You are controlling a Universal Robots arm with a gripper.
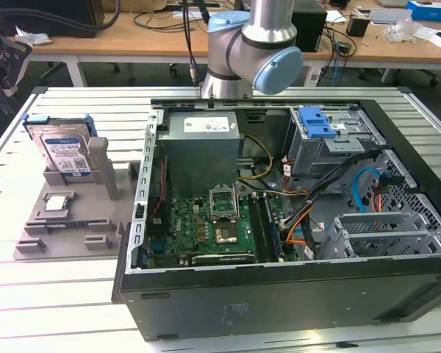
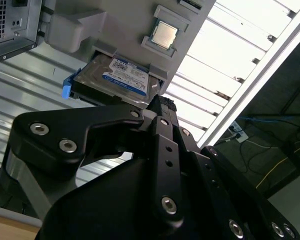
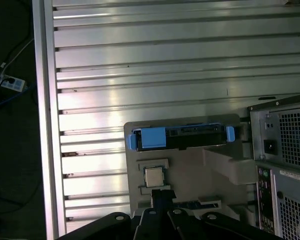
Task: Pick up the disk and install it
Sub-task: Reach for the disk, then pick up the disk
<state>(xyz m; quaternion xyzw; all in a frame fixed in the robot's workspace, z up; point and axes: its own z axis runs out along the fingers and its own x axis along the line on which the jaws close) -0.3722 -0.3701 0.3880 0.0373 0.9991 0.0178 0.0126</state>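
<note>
Ribbed aluminium-slat desk (image 1: 59, 294) carries an open black steel computer tower (image 1: 279, 301), green circuit board & cables bare inside. Grey-and-blue robot arm (image 1: 242, 44) is cut off at the pic's top edge. Matte grey plastic holder (image 1: 66, 220) sits at the exterior view's left of the tower. Black gripper (image 3: 160, 196) hangs over the holder, fingers (image 2: 164, 107) pressed together on nothing, apart from the disk. Flat silver-metal disk (image 1: 62, 151) w/ blue-white label & blue rails stands on edge in the holder's slot, lower part hidden. Small square silver chip (image 1: 56, 203) lies flat nearby
</note>
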